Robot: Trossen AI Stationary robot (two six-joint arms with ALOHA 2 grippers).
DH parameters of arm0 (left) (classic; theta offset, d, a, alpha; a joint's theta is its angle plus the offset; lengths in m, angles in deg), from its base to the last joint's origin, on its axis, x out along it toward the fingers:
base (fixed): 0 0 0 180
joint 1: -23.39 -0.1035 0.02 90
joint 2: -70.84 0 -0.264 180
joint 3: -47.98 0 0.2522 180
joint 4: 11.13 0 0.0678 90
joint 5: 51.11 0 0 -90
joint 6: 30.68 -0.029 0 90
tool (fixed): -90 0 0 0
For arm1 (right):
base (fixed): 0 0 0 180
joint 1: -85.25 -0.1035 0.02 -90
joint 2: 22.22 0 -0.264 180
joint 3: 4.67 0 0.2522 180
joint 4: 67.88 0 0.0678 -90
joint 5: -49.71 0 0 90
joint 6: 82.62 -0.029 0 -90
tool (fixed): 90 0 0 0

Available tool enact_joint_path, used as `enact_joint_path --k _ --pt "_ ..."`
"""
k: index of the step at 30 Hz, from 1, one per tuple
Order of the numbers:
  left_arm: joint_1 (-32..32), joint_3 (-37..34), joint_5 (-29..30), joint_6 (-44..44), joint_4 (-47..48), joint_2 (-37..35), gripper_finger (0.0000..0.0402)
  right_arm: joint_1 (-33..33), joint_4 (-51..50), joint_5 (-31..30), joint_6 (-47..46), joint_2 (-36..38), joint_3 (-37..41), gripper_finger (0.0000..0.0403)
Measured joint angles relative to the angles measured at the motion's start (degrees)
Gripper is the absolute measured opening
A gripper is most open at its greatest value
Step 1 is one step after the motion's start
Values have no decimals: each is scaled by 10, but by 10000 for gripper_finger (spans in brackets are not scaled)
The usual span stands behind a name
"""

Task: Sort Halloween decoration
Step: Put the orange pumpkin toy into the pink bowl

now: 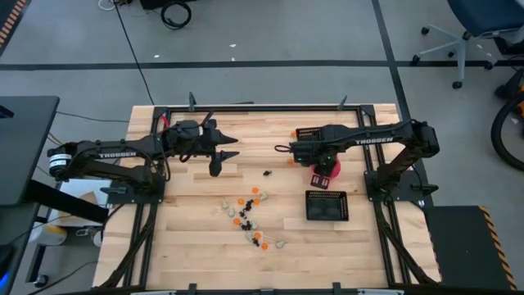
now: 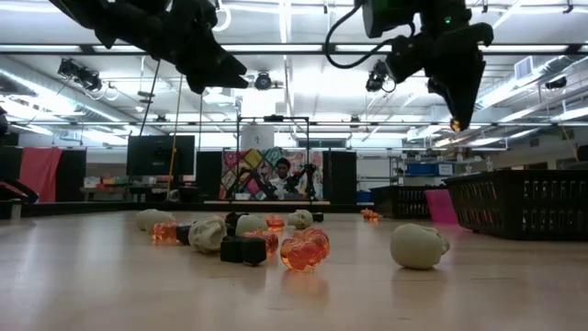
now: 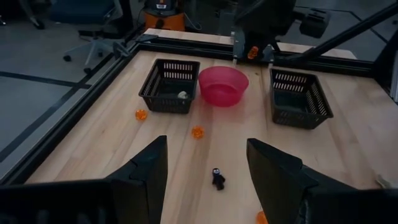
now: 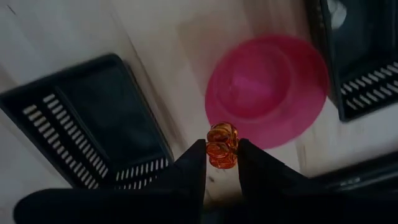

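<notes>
An orange trinket [image 4: 221, 145] is sitting pinched between the fingers of the right gripper [image 4: 222, 155], which is hanging above the pink bowl [image 4: 267, 92] on the surface's right side. One pale trinket [image 3: 182, 95] is already lying in a black mesh tray [image 3: 169, 85]. Most trinkets [image 1: 250, 217] are waiting scattered near the front middle of the surface [image 1: 196, 205], so sorting looks barely begun. The left gripper [image 3: 205, 168] is hovering partly open and empty over the far left part.

Two black mesh trays [image 3: 169, 87] flank the pink bowl [image 3: 223, 85]; bare table [image 3: 348, 149] surrounds them.
</notes>
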Motion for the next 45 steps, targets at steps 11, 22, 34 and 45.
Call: enact_joint_path --k 11,22,34,45 --pt "0 0 0 -5 0 0 192 0 2 47 -15 0 95 93" --pt "0 0 0 -7 -1 0 192 13 56 50 -12 0 164 93" --pt "0 0 0 -10 -3 0 192 45 127 -39 0 -1 161 93" --pt "0 0 1 -11 -3 0 192 101 214 -48 17 -1 218 100"
